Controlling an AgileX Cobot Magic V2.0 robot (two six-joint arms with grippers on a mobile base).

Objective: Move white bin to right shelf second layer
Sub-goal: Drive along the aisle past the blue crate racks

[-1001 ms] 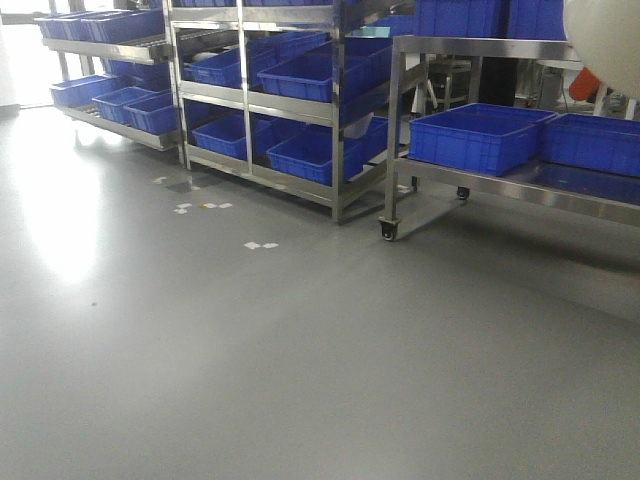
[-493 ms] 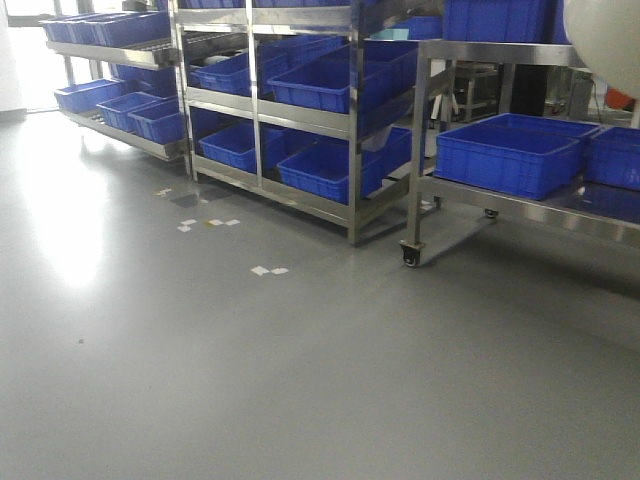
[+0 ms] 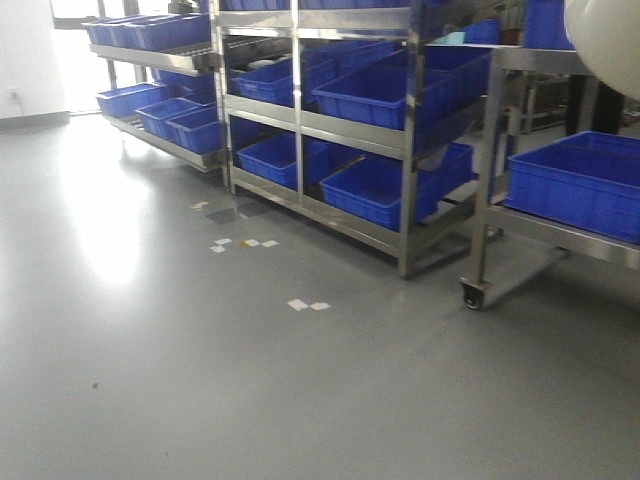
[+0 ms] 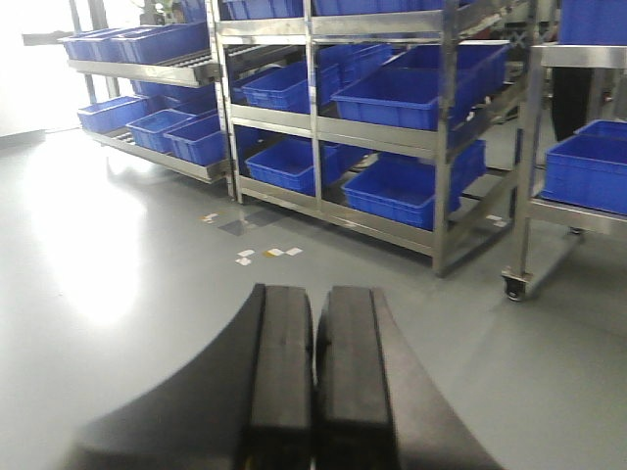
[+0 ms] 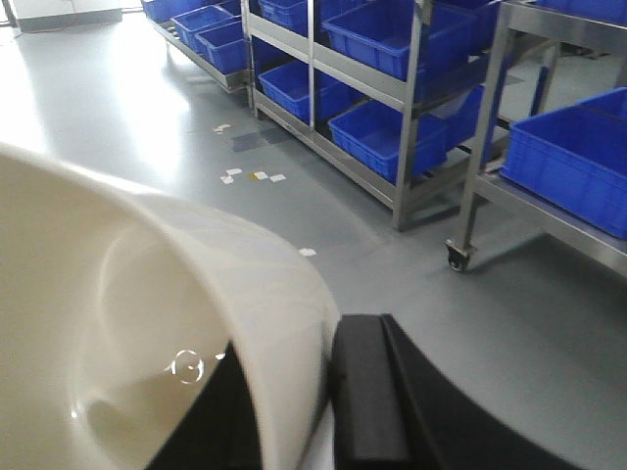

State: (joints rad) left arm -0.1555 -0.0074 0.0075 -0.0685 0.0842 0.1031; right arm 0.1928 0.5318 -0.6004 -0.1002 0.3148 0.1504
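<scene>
Though blue crates abound, the right gripper holds one white bin.

- Floor: grey, smooth, glossy, with a broad glare patch at left.
- Tape markers: small white squares scattered ahead of the racks.
- Central rack: stainless steel, several levels, filled with blue crates.
- Far-left rack: sloped levels, more blue crates.
- Wheeled steel cart: at right, on a caster.
- Wall: white, beside a bright daylit opening.

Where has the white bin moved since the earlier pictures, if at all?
It hasn't moved from the right gripper; the wheeled rack only shifted rightward in the view.
</scene>
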